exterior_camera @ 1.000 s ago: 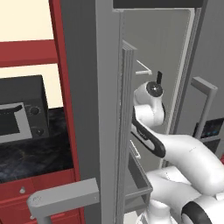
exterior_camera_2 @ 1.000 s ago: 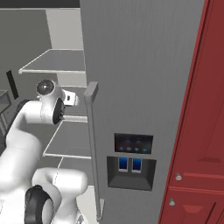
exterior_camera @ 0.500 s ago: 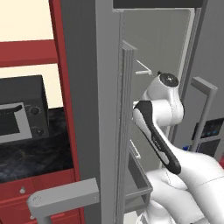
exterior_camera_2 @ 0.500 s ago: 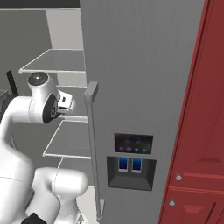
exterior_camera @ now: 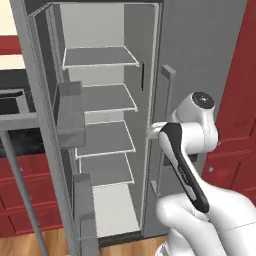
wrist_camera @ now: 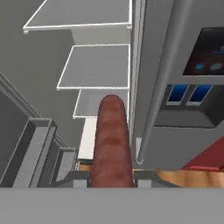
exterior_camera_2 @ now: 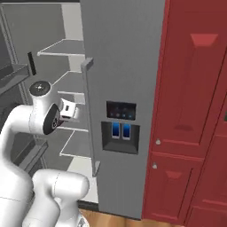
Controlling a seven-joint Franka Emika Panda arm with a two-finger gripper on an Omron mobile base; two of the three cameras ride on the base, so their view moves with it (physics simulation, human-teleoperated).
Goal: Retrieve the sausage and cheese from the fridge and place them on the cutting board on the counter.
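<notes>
Left base view: whole picture has shifted since the earlier frames, so the base moved. The fridge [exterior_camera: 110,125] interior now faces the camera, left door swung open at 9 o'clock, white shelves [exterior_camera: 102,57] stacked in the middle, bare. The arm's elbow sits at 3 o'clock in front of the closed right door.

Right base view: also shifted. The dispenser panel [exterior_camera_2: 120,126] is now centre, red cabinets [exterior_camera_2: 195,111] at 3 o'clock, the arm at 8 o'clock beside the door handle [exterior_camera_2: 91,115].

Hand view: the fingers [wrist_camera: 111,176] are closed on the sausage [wrist_camera: 111,140], which sticks up from 6 o'clock toward centre, in front of the fridge shelves, off them.
</notes>
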